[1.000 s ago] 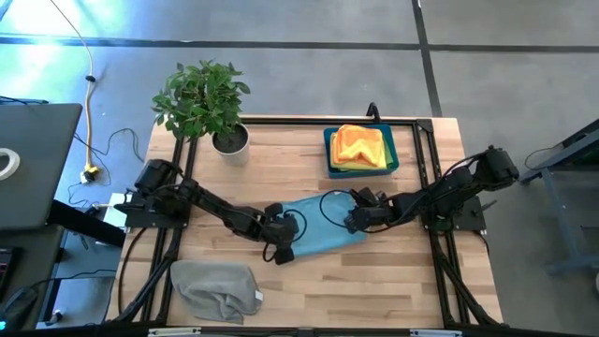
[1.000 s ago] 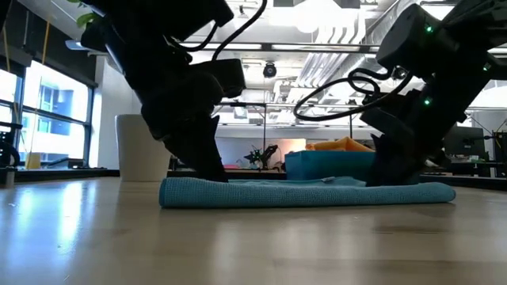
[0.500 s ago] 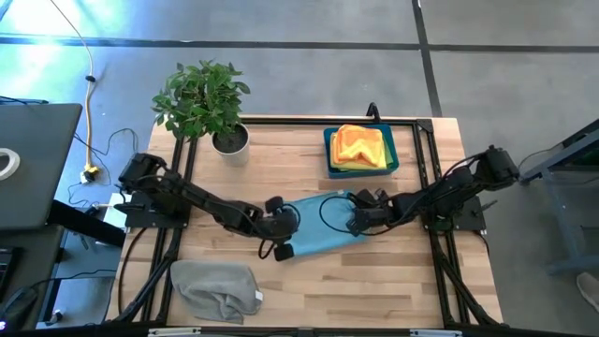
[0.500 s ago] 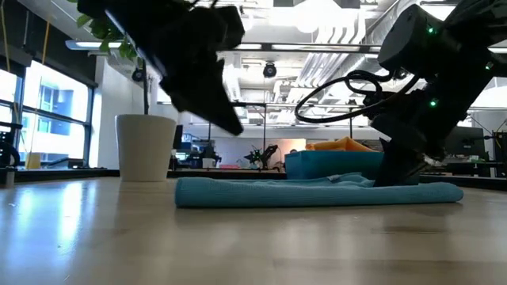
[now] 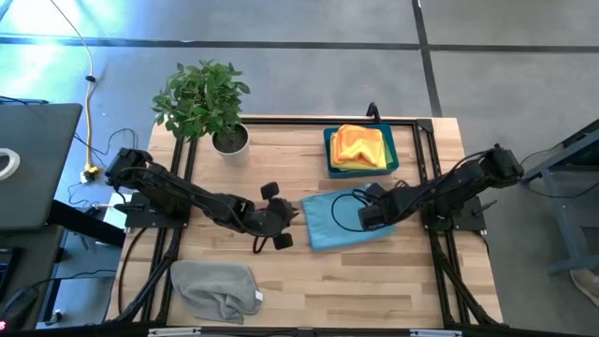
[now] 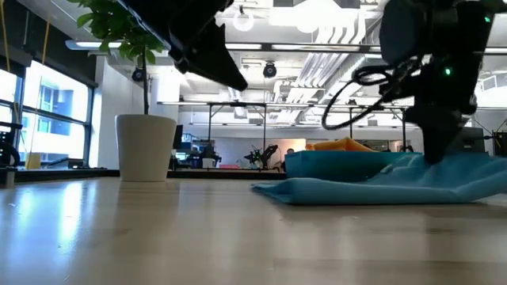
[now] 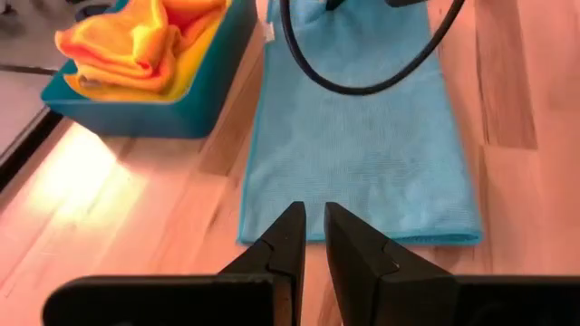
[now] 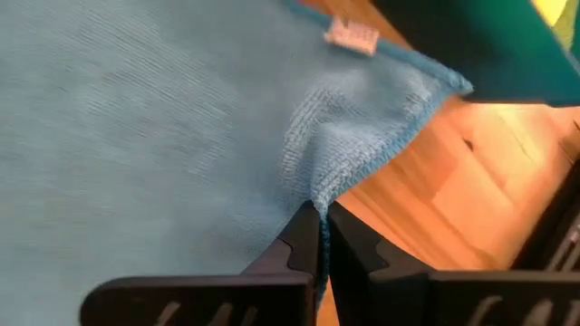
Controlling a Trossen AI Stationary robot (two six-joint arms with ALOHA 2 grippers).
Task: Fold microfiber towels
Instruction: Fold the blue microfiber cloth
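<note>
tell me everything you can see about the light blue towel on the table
The light blue towel is a soft, finely woven microfiber cloth with a stitched hem and a small white tag, folded into a rectangle on the wooden table beside the blue bin. The right gripper is shut on its edge, lifting that side.
</note>
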